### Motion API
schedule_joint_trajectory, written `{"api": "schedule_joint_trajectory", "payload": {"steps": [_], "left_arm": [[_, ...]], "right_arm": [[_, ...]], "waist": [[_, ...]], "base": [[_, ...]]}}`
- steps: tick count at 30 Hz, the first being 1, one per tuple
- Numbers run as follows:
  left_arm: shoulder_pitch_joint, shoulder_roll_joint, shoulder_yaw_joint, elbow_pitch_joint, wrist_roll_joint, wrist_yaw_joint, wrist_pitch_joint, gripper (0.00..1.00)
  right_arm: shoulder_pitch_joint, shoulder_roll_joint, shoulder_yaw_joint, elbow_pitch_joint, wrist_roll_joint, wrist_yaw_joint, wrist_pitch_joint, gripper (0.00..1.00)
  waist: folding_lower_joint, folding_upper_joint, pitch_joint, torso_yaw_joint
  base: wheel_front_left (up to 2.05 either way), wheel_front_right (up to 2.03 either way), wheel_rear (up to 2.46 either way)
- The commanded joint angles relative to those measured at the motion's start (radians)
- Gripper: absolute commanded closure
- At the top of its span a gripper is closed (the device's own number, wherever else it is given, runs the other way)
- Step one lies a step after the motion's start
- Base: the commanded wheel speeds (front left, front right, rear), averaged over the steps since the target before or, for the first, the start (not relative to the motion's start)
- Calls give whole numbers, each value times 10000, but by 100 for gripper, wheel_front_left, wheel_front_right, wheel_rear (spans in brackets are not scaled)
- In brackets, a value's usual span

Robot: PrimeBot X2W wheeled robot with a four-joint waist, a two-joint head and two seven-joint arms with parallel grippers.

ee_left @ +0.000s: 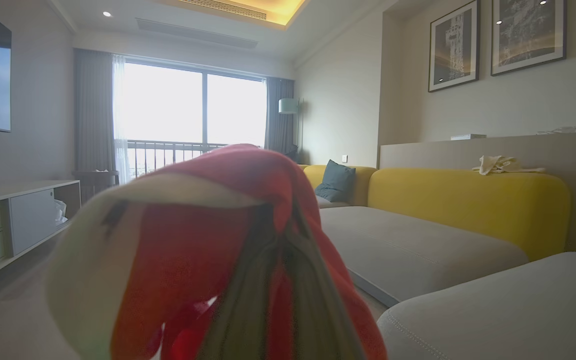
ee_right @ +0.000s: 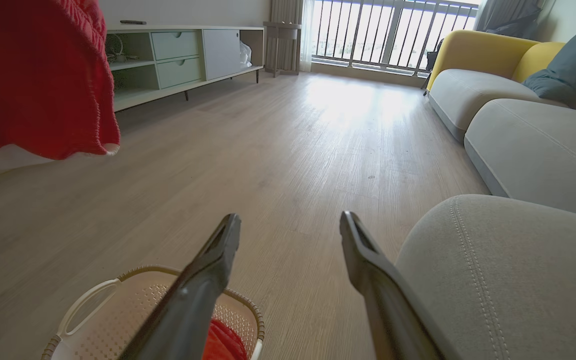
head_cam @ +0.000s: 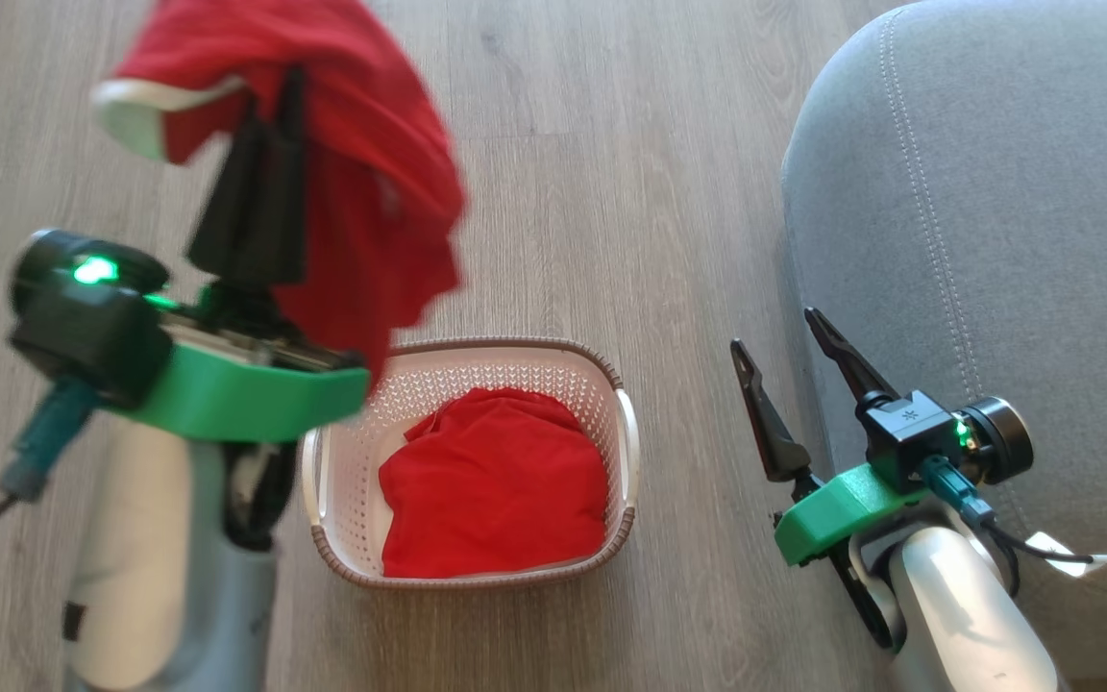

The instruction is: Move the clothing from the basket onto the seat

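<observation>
My left gripper [head_cam: 270,111] is shut on a red garment [head_cam: 371,183] with white trim, held high above the floor to the left of the basket; the cloth drapes over the fingers and blurs. In the left wrist view the same garment [ee_left: 203,250] covers the fingers. A second red garment [head_cam: 496,485] lies folded in the cream basket [head_cam: 616,384] on the floor. My right gripper [head_cam: 773,330] hangs open and empty between the basket and the grey seat [head_cam: 996,221]. In the right wrist view its fingertips [ee_right: 228,225] point over the floor, with the basket [ee_right: 88,300] at lower left and the seat [ee_right: 493,270] at right.
Wood floor [head_cam: 630,192] surrounds the basket. A low cabinet [ee_right: 183,55] stands along the left wall. More grey sofa cushions [ee_right: 533,140] with yellow backs [ee_left: 468,200] run toward a balcony window [ee_left: 188,110].
</observation>
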Motion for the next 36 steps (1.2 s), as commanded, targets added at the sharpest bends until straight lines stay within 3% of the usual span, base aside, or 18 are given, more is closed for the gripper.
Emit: {"api": "schedule_joint_trajectory", "payload": {"steps": [1,8,19,26,31,36], "left_arm": [[-99,126,124,-435,-27,-37,-51,100],[120,125,-1100,-592,102,-90,-51,100],[94,124,-1312,-625,51,-101,-51,100],[13,124,-1529,-475,80,-102,-51,100],[-24,136,-1712,-416,50,-102,-51,100],[-79,254,-2096,-375,-58,-103,-51,100]], "right_arm": [[-125,2,251,-375,-50,27,-11,0],[-160,-51,263,-623,-12,27,-11,0],[-292,-136,460,-875,-229,27,-11,0],[-767,-703,1392,-1318,-563,27,-11,0],[-1201,-1605,2943,-2050,-317,27,-11,0],[-1563,-2200,3667,-2604,-334,27,-11,0]], "waist": [[1,0,3,7],[1,0,112,60],[1,0,132,-2],[1,0,159,-63],[1,0,161,-43],[1,0,175,18]], "base": [[0,0,0],[0,0,0],[0,0,0],[0,0,0],[0,0,0],[0,0,0]]}}
